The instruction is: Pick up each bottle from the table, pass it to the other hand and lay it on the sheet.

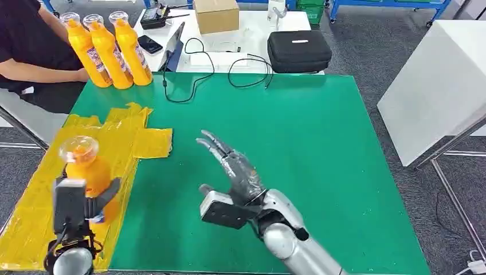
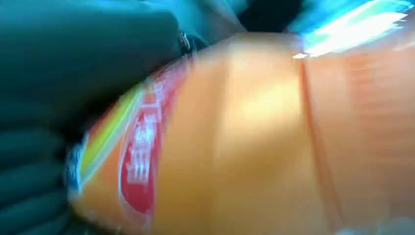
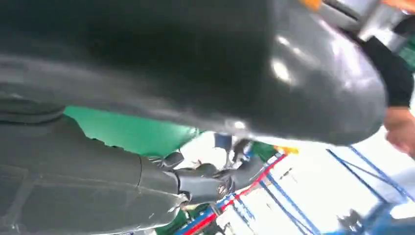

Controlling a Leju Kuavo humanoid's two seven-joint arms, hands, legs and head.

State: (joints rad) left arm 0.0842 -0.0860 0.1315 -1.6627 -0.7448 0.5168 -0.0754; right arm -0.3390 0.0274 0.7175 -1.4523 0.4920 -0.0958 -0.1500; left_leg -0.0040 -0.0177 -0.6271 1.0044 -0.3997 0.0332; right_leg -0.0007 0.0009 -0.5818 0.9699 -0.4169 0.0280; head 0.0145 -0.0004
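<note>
My left hand (image 1: 86, 203) grips an orange bottle (image 1: 86, 169) upright above the yellow sheet (image 1: 40, 200) at the table's near left. In the left wrist view the bottle (image 2: 254, 137) with its red label is pressed against my left hand (image 2: 58, 63). My right hand (image 1: 232, 169) hovers open over the green table (image 1: 298, 132) near the middle, fingers spread and pointing toward the far left, holding nothing. In the right wrist view the right hand (image 3: 195, 78) looms large and dark. Three more orange bottles (image 1: 109, 48) stand upright at the table's far left corner.
A person in black (image 1: 26, 51) sits at the far left beside the standing bottles. Black cables (image 1: 195, 80) trail onto the table's far edge. Behind stand a black case (image 1: 299, 50), a cardboard box (image 1: 216, 14) and a phone (image 1: 150, 44). A white table (image 1: 441, 80) is at the right.
</note>
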